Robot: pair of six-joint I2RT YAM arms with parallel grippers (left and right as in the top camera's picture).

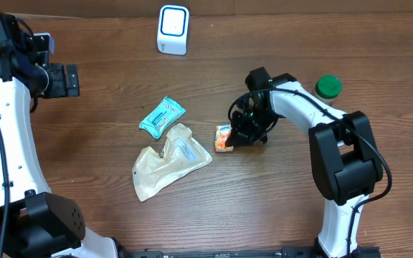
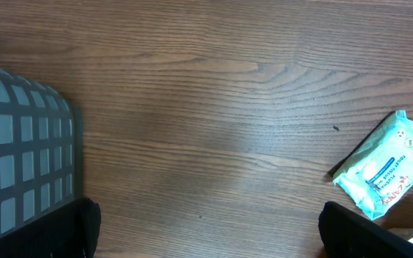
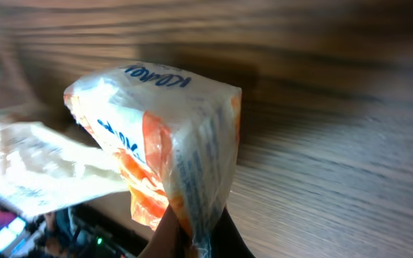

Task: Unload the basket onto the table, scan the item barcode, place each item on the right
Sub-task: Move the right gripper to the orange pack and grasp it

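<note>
Packet point(image 1: 224, 138), orange and white, is clamped by its lower edge in the right claw point(image 3: 194, 242), the fingers drawn tight together on it. We find it near mid-table, just right of a crumpled beige pouch point(image 1: 171, 159). From above, the claw's dark body covers the packet's right side. Whether the packet touches the wood we cannot tell. In the right wrist view its blue lettering is blurred and upside down, and we can make out no barcode on the faces shown.

The left claw point(image 2: 208, 226) stands wide apart and holds nothing. Only the two dark finger ends show, at the bottom corners of its view. Between them is bare table point(image 2: 192, 86). A teal sachet point(image 2: 389, 168) is cut off at the right edge, and a grey mesh basket point(image 2: 20, 165) at the left edge. The scanner point(image 1: 173, 29) stands at the far edge, well apart from the packet. A green-capped bottle point(image 1: 328, 87) is half hidden behind the right arm.
</note>
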